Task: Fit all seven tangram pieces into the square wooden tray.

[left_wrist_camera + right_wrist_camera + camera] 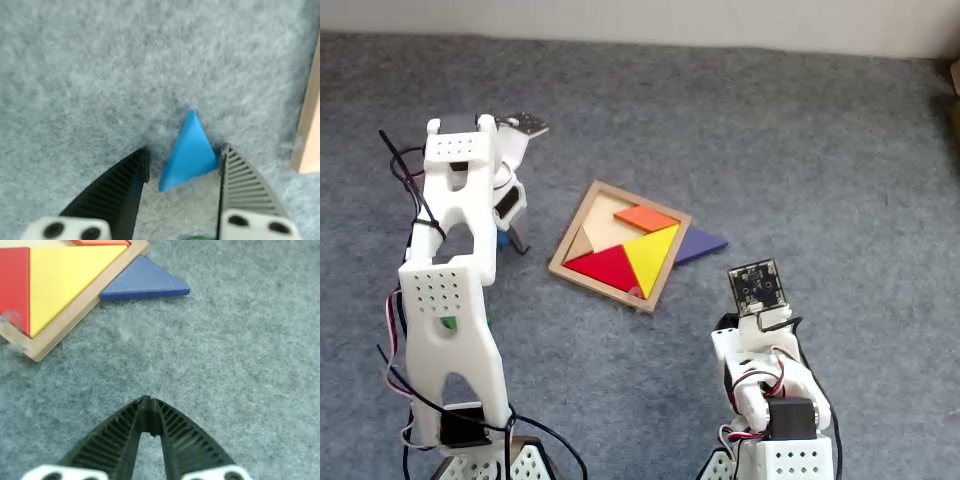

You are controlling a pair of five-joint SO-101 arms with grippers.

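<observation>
On carpet (100,75): light-blue triangle (189,152) between spread left jaws | right jaws clenched

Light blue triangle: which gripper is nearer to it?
Left. The left gripper is open around the light blue triangle; the right gripper, shut, is beyond the wooden tray.

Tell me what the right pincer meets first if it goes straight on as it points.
Likely the grey carpet just ahead of its tips, short of the dark blue wooden triangle beside the square wooden tray. Depth is unclear.
</observation>
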